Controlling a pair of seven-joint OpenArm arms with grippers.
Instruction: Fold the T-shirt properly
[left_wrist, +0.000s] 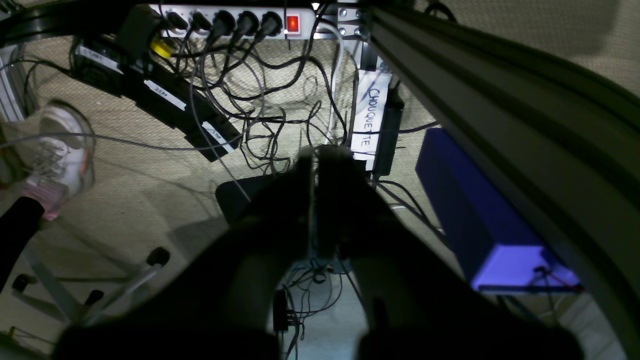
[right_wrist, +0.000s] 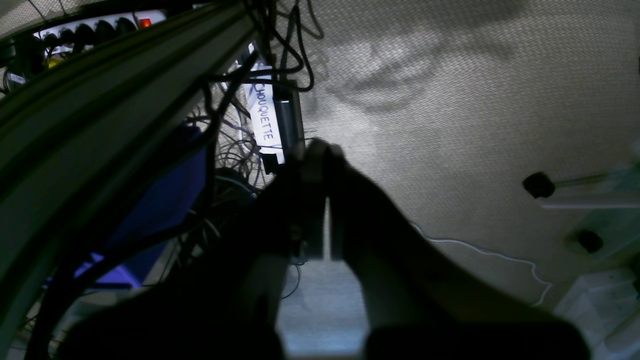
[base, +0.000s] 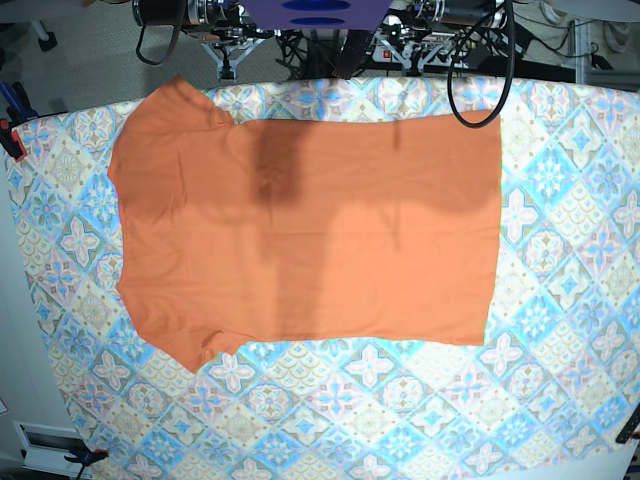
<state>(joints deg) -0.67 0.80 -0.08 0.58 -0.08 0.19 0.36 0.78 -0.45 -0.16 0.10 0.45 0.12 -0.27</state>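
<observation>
Orange T-shirt (base: 310, 230) flat, unfolded

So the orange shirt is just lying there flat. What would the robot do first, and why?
Probably bring both arms up over the table toward one long edge of the T-shirt. It lies spread flat and unfolded on the patterned cloth, while the left gripper and right gripper are shut, empty, and pointing at floor cables, nowhere near the fabric.

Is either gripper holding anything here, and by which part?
Nothing is held. The left gripper and right gripper are shut and empty; the T-shirt lies flat, untouched.
</observation>
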